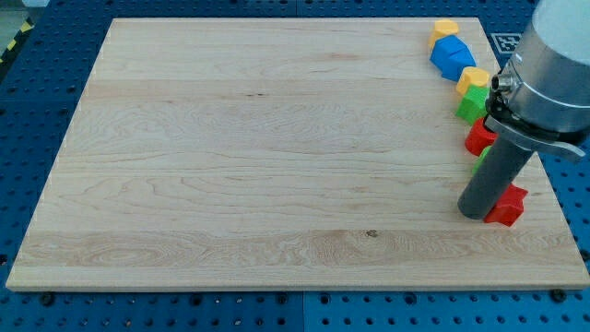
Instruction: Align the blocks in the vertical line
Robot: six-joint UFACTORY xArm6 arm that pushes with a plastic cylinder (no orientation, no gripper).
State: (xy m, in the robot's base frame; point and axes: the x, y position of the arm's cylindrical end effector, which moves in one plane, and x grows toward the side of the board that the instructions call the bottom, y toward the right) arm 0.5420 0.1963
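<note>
Wooden worktop (277, 157) is sitting mostly bare, with all blocks lining its right edge: yellow block (445, 28) at the view's top, then blue block (452, 55), second yellow block (476, 77), green block (472, 103), red block (478, 138), second green block, red star block. My tip (477, 212) is resting at the line's bottom end, touching the red star block (508, 205) from its left. No fingers are showing on this rod.

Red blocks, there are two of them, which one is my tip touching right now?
The lower red block, nearest the view's bottom, sits right against my tip. The other red block lies higher up, just below the upper green block.
</note>
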